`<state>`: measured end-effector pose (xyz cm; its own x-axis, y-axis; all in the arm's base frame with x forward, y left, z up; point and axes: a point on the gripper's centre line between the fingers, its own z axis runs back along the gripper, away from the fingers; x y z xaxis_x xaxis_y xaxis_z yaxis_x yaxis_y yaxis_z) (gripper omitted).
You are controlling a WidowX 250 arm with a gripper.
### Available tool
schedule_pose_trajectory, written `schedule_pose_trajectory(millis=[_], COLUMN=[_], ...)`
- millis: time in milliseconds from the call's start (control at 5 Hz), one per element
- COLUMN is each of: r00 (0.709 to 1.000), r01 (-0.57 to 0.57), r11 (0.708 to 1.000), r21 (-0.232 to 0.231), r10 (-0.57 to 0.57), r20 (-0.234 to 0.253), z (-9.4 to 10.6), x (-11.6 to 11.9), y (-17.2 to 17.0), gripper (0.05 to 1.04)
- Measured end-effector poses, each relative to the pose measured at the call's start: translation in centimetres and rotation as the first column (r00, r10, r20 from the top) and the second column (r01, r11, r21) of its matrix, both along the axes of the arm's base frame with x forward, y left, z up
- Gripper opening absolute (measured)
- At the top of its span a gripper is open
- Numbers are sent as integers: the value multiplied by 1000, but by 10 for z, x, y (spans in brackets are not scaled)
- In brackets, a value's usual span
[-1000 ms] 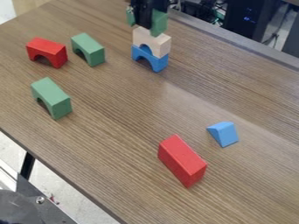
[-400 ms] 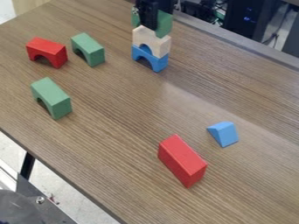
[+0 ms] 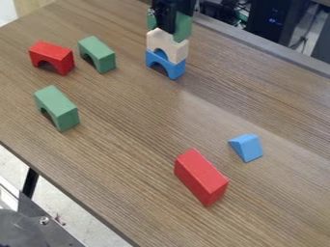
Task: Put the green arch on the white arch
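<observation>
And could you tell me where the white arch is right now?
In the camera view, the white arch is near the top, just left of centre, on the blue arch and beneath the gripper.

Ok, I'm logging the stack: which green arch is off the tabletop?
The green arch held by the gripper, above the white arch; the other two stand on the table.

Saw a brown, wood-grained table, with a soft pale sheen running toward the right. Past its lower left edge, found pale floor and a black table leg. Beyond the upper right edge, made out dark equipment with small blue lights and tangled cables. Off the upper left edge, noticed a tan surface.
</observation>
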<state>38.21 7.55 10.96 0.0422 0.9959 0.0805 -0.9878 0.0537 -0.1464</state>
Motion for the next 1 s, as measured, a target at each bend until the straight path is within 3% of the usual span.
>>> schedule_pose_trajectory(millis=[1000], r00=[1000], r01=[-2], r11=[1000], r21=[-7], r10=[2], r20=[-22], z=[-9], x=[-2], y=[-1], gripper=[579])
